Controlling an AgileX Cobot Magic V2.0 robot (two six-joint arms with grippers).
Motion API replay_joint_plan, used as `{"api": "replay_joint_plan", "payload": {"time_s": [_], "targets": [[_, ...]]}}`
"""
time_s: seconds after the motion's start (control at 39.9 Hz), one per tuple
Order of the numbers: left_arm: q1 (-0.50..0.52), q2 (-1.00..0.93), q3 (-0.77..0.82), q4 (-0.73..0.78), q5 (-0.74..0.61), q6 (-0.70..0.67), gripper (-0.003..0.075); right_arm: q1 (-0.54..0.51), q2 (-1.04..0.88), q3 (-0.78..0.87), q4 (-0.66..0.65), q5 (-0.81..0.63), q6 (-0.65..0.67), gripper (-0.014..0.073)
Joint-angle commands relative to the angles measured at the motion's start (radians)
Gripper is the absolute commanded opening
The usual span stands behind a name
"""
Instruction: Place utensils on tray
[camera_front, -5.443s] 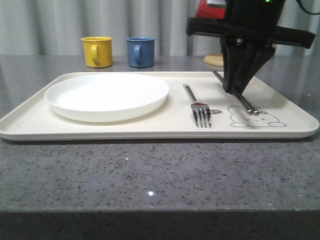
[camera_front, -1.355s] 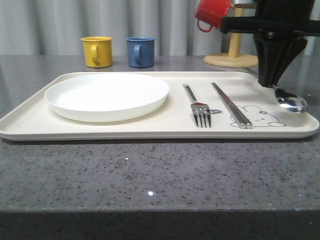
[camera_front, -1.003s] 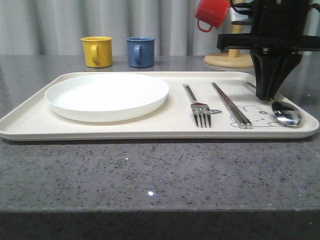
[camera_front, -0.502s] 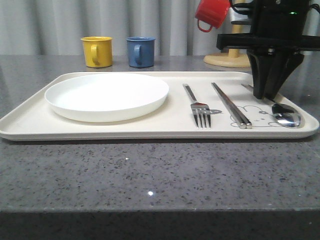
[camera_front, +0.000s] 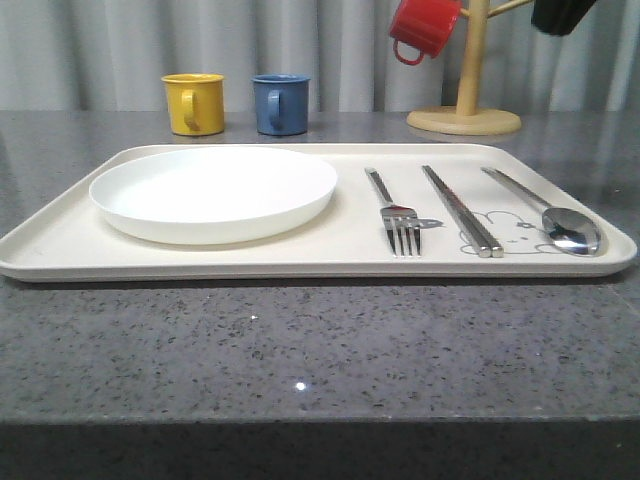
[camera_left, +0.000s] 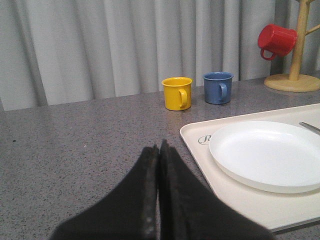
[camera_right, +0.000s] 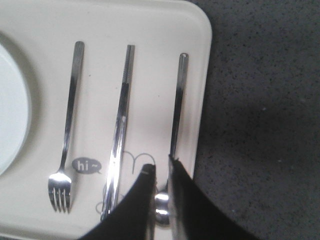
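The cream tray (camera_front: 60, 250) lies on the grey stone table (camera_front: 300, 350), and all three utensils rest flat on its right half, side by side and not touching each other. The fork (camera_front: 396, 213) is the nearest one to the round white plate (camera_front: 213, 190), its tines toward the front edge of the tray. The chopsticks (camera_front: 461, 210) lie together as a pair just to the right of the fork, their front ends over the grey rabbit drawing (camera_front: 520, 228). The spoon (camera_front: 548, 214) is the last one on the right, near the right rim, with its bowl toward the front. In the right wrist view the same three pieces are seen from above: the fork (camera_right: 68, 131), the chopsticks (camera_right: 119, 127) and the spoon (camera_right: 176, 112), with a small "hi" bubble (camera_right: 86, 165) printed between the fork and the chopsticks. The right gripper (camera_right: 161, 172) hangs above the bowl end of the spoon; its fingers stand a little apart with a narrow gap and hold nothing. The left gripper (camera_left: 158, 150) is over the bare table, to the left of the tray (camera_left: 200, 150), and its two fingers are pressed together with nothing between them. Behind the tray stand a yellow mug (camera_front: 194, 103) and a blue mug (camera_front: 280, 103), and a red mug (camera_front: 424, 27) hangs on a wooden mug stand (camera_front: 466, 95).
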Motion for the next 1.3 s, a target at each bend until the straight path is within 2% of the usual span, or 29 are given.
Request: {"api": "replay_joint_plan", "payload": {"time_s": [0.0, 0.25, 0.53, 0.73, 1.0, 1.28], "targets": [[-0.001, 0.013, -0.024, -0.010, -0.080, -0.012, -0.0018, 0.000, -0.114, 0.038, -0.010, -0.003, -0.034, 0.0010], [-0.001, 0.013, -0.024, -0.010, -0.080, -0.012, -0.0018, 0.000, -0.393, 0.395, -0.030, -0.324, -0.127, -0.0056], [-0.001, 0.013, -0.024, -0.010, -0.080, -0.012, -0.0018, 0.000, -0.783, 0.887, -0.104, -0.687, -0.135, -0.0056], [-0.001, 0.013, -0.024, -0.010, -0.080, -0.012, -0.0018, 0.000, -1.054, 1.141, -0.145, -0.817, -0.135, -0.0056], [-0.001, 0.013, -0.024, -0.010, -0.080, -0.012, -0.0018, 0.000, -1.361, 1.259, -0.145, -0.915, -0.135, -0.0056], [-0.001, 0.013, -0.024, -0.010, -0.080, -0.012, -0.0018, 0.000, -1.393, 1.263, -0.145, -0.910, -0.135, -0.0056]]}}
